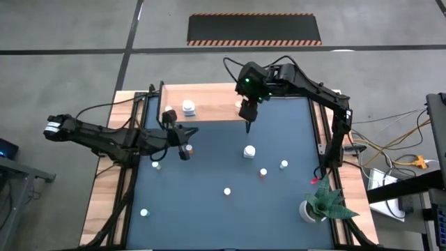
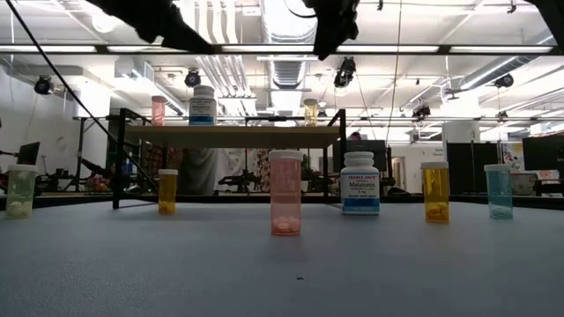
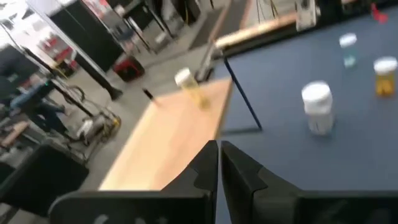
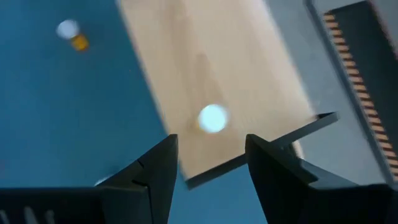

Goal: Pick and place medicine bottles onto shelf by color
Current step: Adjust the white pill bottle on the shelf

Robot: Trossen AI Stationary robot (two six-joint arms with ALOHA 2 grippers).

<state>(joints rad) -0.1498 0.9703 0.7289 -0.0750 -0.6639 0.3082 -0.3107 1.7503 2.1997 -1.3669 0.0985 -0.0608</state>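
My right gripper (image 1: 248, 125) hangs with its fingers partly open and nothing between them, above the near edge of the shelf (image 1: 209, 104), at its right part. In my right wrist view a yellowish bottle with a white cap (image 4: 212, 118) stands on the shelf board just beyond my fingers. My left gripper (image 1: 183, 150) is pinched fully shut and empty, hovering above the bench (image 1: 209, 209) just near of the shelf's left half.

On the shelf's left part stand a pink bottle (image 2: 159, 110) and a larger white labelled bottle (image 2: 203, 105). Down on the dark mat, the low view shows a greenish bottle (image 2: 20, 190), an orange bottle (image 2: 167, 190), a pink bottle holding pills (image 2: 285, 192), a white Melatonin bottle (image 2: 359, 183), another orange bottle (image 2: 435, 190) and a pale blue bottle (image 2: 498, 190), all upright and well apart. A potted green plant (image 1: 324, 202) sits at the bench's near right corner.
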